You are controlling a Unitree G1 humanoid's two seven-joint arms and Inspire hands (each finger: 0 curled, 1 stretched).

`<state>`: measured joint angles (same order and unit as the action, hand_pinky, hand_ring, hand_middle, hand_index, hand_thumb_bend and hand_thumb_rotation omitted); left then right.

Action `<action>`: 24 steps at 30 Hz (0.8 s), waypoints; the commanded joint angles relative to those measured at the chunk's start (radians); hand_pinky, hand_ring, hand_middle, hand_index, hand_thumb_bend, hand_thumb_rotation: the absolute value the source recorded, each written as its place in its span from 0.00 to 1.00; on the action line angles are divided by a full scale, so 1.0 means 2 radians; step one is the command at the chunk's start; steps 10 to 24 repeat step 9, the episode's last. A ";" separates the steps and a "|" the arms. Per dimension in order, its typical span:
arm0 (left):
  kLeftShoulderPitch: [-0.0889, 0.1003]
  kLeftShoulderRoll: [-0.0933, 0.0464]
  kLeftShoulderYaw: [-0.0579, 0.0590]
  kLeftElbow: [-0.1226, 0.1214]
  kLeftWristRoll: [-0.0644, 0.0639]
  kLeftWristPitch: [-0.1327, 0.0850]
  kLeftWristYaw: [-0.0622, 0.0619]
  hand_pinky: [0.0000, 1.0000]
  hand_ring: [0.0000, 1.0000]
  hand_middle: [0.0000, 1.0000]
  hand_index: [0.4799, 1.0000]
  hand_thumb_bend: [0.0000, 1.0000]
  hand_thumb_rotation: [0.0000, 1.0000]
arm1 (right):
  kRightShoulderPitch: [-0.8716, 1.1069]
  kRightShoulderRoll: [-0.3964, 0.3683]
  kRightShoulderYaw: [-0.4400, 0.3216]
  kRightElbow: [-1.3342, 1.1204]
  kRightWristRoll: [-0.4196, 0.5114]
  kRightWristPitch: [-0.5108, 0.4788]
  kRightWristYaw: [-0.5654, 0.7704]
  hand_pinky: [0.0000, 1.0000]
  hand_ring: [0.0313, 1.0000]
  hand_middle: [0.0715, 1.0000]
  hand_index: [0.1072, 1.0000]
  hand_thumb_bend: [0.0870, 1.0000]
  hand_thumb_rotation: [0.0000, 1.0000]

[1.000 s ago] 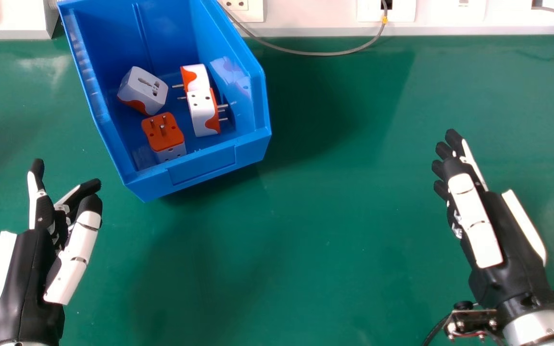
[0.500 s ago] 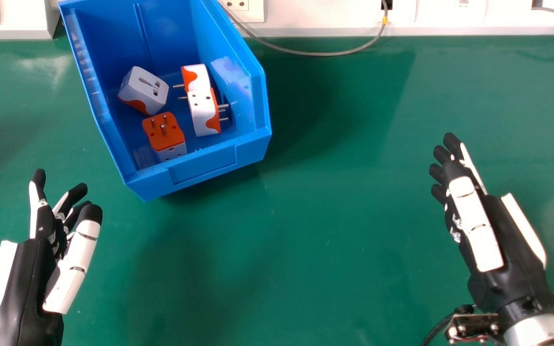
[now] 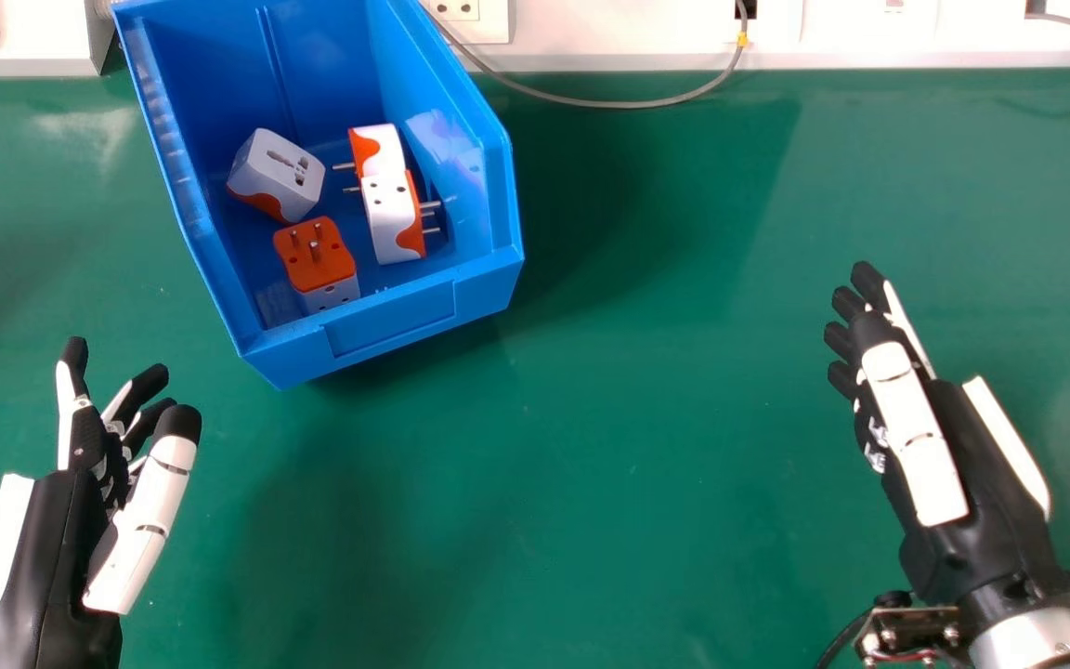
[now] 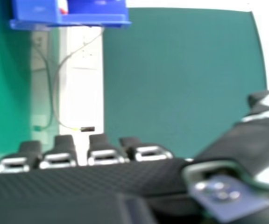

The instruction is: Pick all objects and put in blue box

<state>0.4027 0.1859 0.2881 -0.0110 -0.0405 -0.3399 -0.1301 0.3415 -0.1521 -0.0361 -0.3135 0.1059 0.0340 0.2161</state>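
Observation:
In the head view my left hand (image 3: 52, 520) is at the lower left, fingers relaxed and holding nothing. My right hand (image 3: 948, 465) is at the right, its fingers straight; in the right hand view the right hand (image 4: 92, 179) shows along the bottom. The blue box (image 3: 377, 321) stands at the upper left of the head view, between the hands and farther back; part of the blue box (image 4: 92, 19) also shows in the right hand view. Inside lie a white adapter (image 3: 280, 177), an orange-topped adapter (image 3: 317, 255), and two white-and-orange adapters (image 3: 393, 218) (image 3: 379, 149) against each other.
The green table (image 3: 591, 446) spreads in front of and beside the box. Along its back edge runs a white socket strip (image 3: 591, 42), with a grey cable (image 3: 628, 103) looping down onto the table.
Both hands have drawn back slightly toward the view's bottom edge, and the left hand's fingers have spread a little from the thumb. The box and adapters stay where they were.

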 commanded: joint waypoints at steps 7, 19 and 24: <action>-0.014 0.009 0.012 0.017 0.003 -0.013 0.011 0.80 0.89 0.92 0.82 0.50 0.73 | -0.007 0.006 0.002 -0.015 0.006 0.003 -0.002 1.00 1.00 1.00 1.00 0.12 1.00; -0.017 0.010 0.012 0.021 0.005 -0.014 0.014 0.80 0.89 0.92 0.82 0.51 0.73 | -0.007 0.006 0.003 -0.016 0.006 0.003 -0.002 1.00 1.00 1.00 1.00 0.12 1.00; -0.017 0.010 0.012 0.021 0.005 -0.014 0.014 0.80 0.89 0.92 0.82 0.51 0.73 | -0.007 0.006 0.003 -0.016 0.006 0.003 -0.002 1.00 1.00 1.00 1.00 0.12 1.00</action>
